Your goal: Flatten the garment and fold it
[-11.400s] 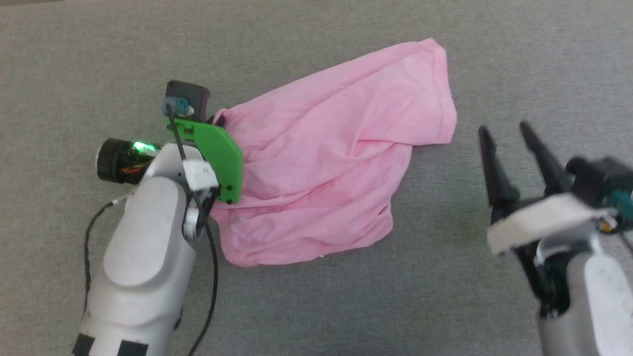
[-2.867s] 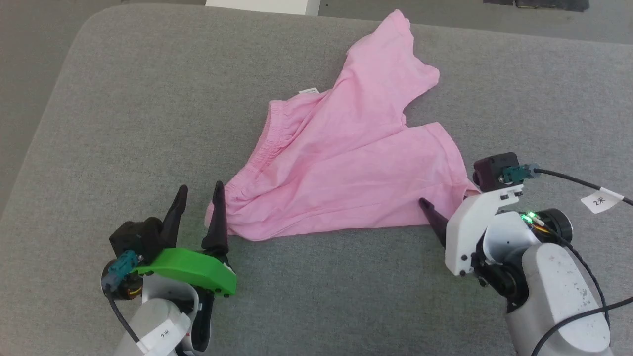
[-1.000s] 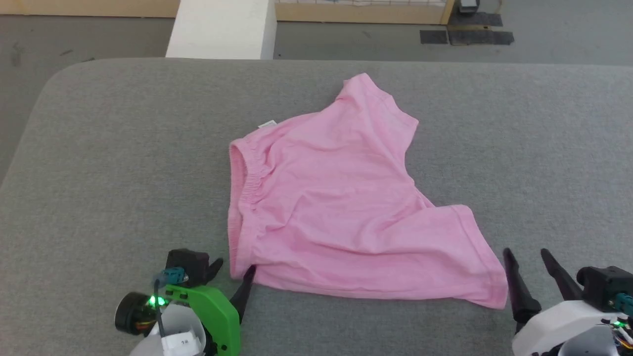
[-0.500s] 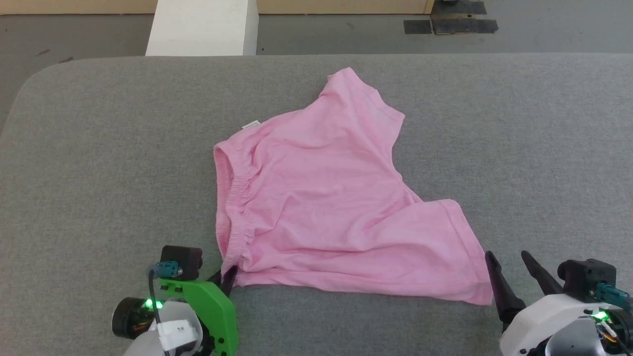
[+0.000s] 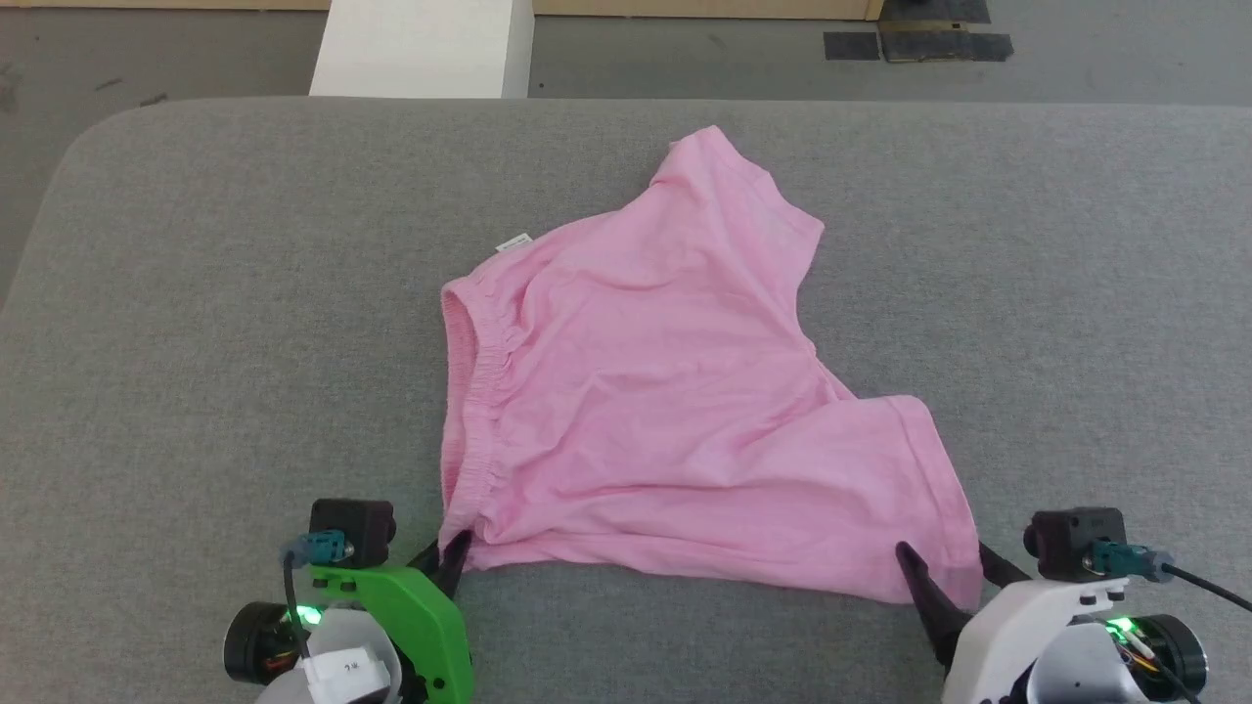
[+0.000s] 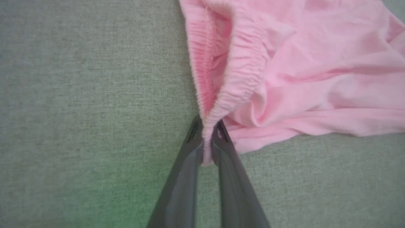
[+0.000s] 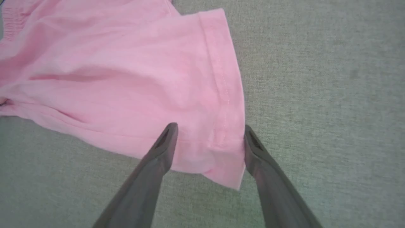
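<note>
A wide grey surface (image 5: 225, 323) with a woven cloth cover takes most of the head view, and its far left corner is rounded. In the two wrist views the same cloth shows a fine, grainy weave. Behind its far edge is a grey floor (image 5: 166, 49) with a few small dark marks. A white block (image 5: 423, 47) stands just behind that edge, left of centre. Further right lie dark flat mats (image 5: 944, 46), and a light wooden strip (image 5: 699, 8) runs along the top.
</note>
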Robot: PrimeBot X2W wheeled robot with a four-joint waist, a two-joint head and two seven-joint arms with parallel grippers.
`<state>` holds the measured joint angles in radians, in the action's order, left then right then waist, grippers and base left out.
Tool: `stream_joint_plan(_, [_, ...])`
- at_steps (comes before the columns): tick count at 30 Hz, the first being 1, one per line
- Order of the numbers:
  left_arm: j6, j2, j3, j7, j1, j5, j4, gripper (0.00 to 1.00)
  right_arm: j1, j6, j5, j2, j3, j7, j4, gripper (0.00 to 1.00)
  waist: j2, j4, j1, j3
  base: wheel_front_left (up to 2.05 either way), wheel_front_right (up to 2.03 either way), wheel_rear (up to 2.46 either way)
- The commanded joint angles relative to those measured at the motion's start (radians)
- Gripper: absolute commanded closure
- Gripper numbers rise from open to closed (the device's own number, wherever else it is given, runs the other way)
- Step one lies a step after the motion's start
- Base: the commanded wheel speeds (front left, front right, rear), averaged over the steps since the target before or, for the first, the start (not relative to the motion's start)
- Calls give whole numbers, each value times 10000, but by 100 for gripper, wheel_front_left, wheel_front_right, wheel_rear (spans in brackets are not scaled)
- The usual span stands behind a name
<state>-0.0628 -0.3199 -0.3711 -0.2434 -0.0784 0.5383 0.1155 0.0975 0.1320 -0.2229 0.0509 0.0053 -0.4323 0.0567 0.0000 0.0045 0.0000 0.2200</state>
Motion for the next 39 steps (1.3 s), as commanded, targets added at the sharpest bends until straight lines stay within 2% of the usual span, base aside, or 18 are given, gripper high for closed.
stream_joint_plan(1, [-94,-29,27,29,78,78,110,100,-210,-13,-90,-7,81,-73,75,0,0,44,0,11,0,0,0])
stream_joint_plan(6, [-73,-19,22,106,49,125,190,100,-302,-13,-27,-7,320,-84,162,0,0,126,0,29,0,0,0])
stream_joint_plan(7, [-74,-13,9,117,52,129,192,100,-318,-13,-33,-7,353,-77,159,34,0,142,0,22,0,0,0])
stream_joint_plan(8, [-74,-7,-1,118,56,136,191,100,-315,-13,-72,-7,395,-110,144,51,0,153,0,18,0,0,0])
stream_joint_plan(10, [-74,-3,-14,121,57,153,186,100,-310,-13,-100,-7,428,-190,112,70,0,172,0,25,0,0,0])
stream_joint_plan(11, [-72,2,-24,125,55,161,189,100,-310,-13,-90,-7,427,-207,102,100,0,182,0,22,0,0,0])
stream_joint_plan(19, [127,-25,5,543,-74,204,-100,100,-337,-13,-34,-7,160,-129,391,100,0,183,0,-119,0,0,0])
stream_joint_plan(24, [660,-69,359,686,-713,794,-968,100,-1136,-13,177,204,166,-510,1205,100,0,85,0,26,0,0,0])
stream_joint_plan(28, [1064,-520,760,-125,-2115,1323,-1831,100,-3036,-13,41,1158,456,-1206,1769,100,0,-64,0,485,0,0,0])
stream_joint_plan(32, [1091,-691,1271,-1361,-4153,2192,-2342,100,-5604,-13,-349,2183,902,-1986,1675,100,0,-186,0,1262,0,0,0])
stream_joint_plan(36, [592,-749,1718,-2432,-6426,2589,-2207,100,-8490,-13,-692,2795,1422,-2447,876,100,0,-362,0,2233,0,0,0])
stream_joint_plan(39, [104,-630,2069,-2768,-8042,2700,-1814,100,-10538,-13,-683,2954,1790,-2327,70,100,0,-526,0,2950,0,0,0])
